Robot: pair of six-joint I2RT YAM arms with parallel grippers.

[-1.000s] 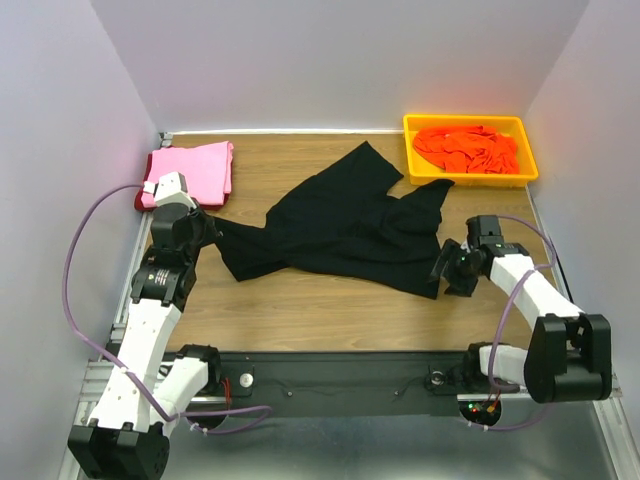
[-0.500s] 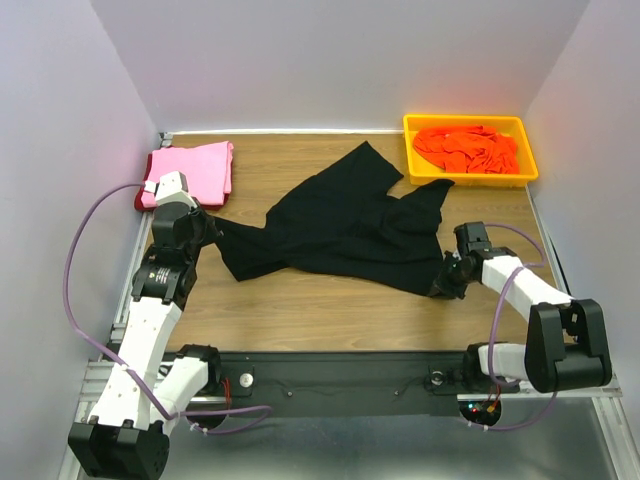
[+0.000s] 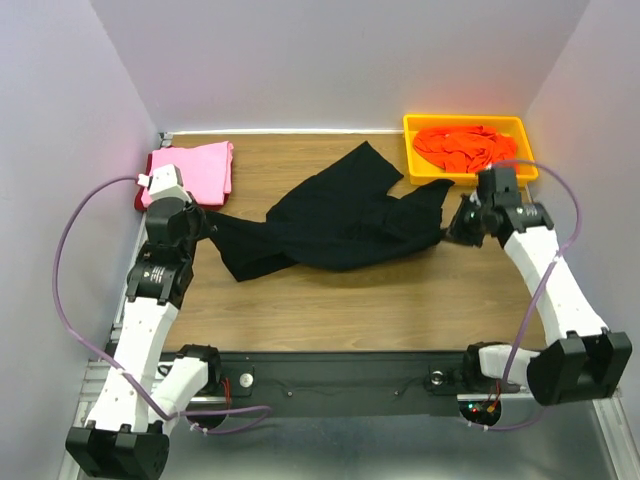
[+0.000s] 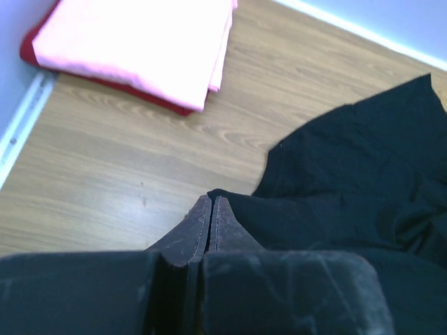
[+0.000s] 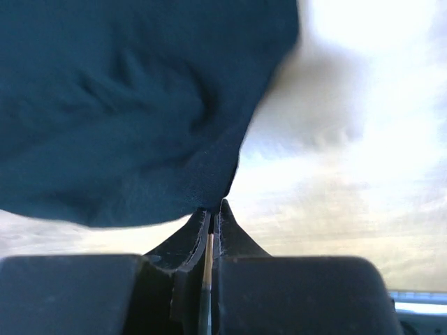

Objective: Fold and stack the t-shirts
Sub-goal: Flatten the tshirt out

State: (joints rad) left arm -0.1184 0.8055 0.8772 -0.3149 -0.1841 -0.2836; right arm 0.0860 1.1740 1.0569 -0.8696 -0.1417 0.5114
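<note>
Top external: pinching black t-shirt (image 3: 340,222) at opposite ends, left gripper (image 3: 207,224) and right gripper (image 3: 456,228) clamped tight. Looks soft, light, floppy; best held by corners.

The black t-shirt (image 3: 340,225) is lying crumpled and stretched sideways across the middle of the surface (image 3: 350,300), one sleeve pointing toward the far side. The pink t-shirt (image 3: 195,170) is sitting folded atop the dark red t-shirt (image 4: 140,96) at far left. The orange t-shirt (image 3: 465,148) is lying bunched at far right.
</note>
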